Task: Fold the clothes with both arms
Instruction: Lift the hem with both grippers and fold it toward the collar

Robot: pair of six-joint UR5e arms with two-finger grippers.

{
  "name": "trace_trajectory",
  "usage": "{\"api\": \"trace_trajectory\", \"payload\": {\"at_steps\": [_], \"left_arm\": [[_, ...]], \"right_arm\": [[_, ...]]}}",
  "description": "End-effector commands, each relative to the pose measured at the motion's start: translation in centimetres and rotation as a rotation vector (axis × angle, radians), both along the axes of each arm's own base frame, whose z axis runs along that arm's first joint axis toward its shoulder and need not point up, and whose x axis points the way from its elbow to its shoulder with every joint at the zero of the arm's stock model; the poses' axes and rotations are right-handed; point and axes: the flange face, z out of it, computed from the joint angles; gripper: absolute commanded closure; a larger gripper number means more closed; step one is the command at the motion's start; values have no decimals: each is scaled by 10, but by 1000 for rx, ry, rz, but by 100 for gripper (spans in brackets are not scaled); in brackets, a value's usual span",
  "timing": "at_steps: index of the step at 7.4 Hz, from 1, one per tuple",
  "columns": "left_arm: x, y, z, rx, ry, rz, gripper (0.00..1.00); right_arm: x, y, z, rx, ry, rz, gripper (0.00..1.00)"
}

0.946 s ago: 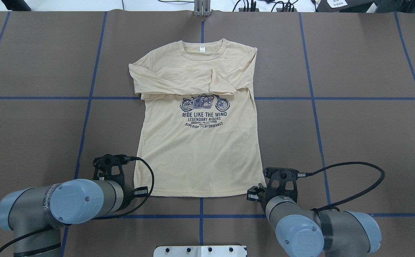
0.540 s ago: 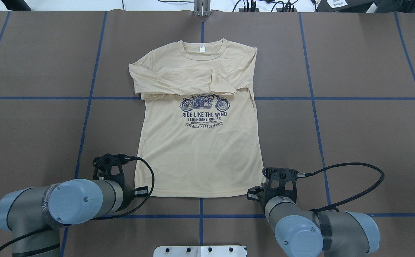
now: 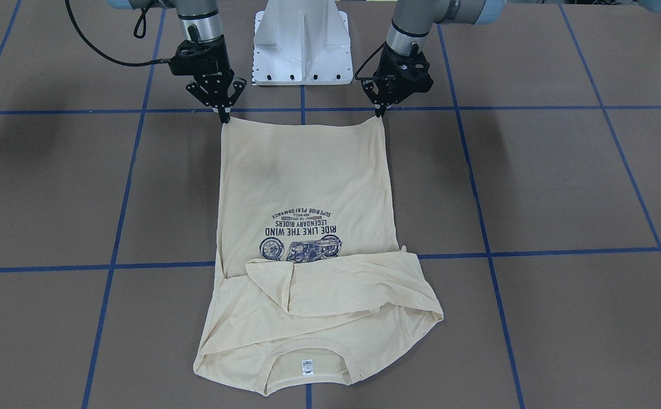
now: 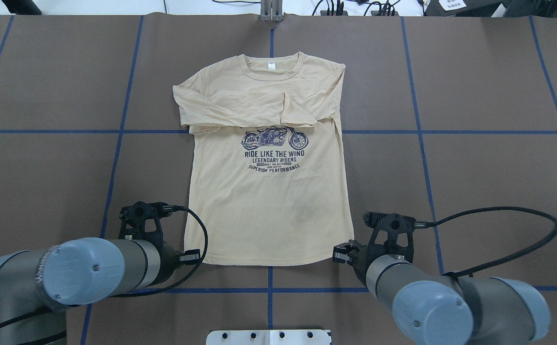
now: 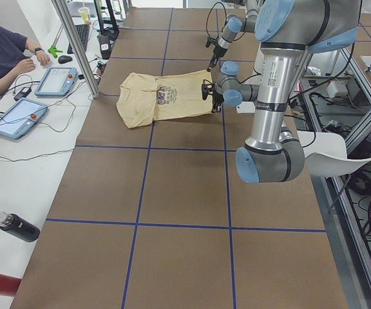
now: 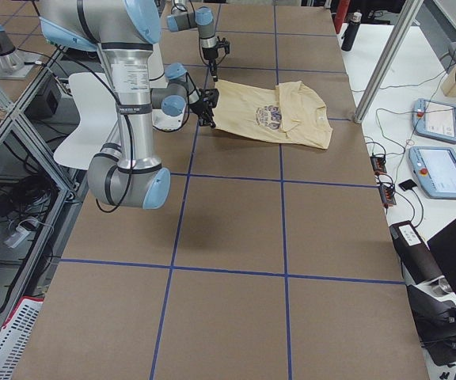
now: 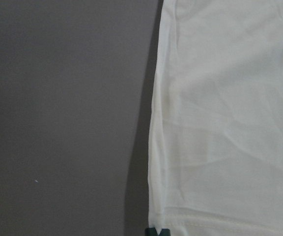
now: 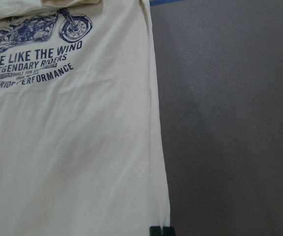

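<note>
The cream T-shirt (image 4: 268, 206) lies print up on the brown tabletop (image 4: 498, 172), sleeves folded across its chest and collar at the far side from the robot. The left hand (image 3: 379, 113) is clamped on one near hem corner. The right hand (image 3: 225, 117) is clamped on the other, fingers pressed together on the fabric.

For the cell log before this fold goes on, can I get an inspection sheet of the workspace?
Surface: brown table with a blue tape grid.
Job's things: shirt with its hem end lifted off the table, print up, sleeves folded across the chest, collar on the far side from the robot.
Clutter: nothing seen.
Grippers: left gripper and right gripper, each shut on a hem corner.
Cables: a black cable loops off each wrist.
Surroundings: person at a side desk with tablets; bottle.
</note>
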Motion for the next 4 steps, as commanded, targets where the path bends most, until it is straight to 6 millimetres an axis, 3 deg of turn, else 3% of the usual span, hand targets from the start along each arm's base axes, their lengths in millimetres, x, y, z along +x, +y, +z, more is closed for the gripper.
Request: {"api": "trace_trajectory", "payload": {"at_steps": [1,2,3,4], "left_arm": [[-84,32,-71,-31,45,95,100],[-122,63,-101,-42,90,171,100],[-134,89,-113,-43,118,237,100],[-139,90,-116,-41,130,241,100]], "right_arm": [[88,34,-52,-77,-86,-141,100],[122,63,-78,-96,-124,-236,100],[154,87,-98,-101,-130,-311,100],[165,92,-104,-101,-137,-327,100]]}}
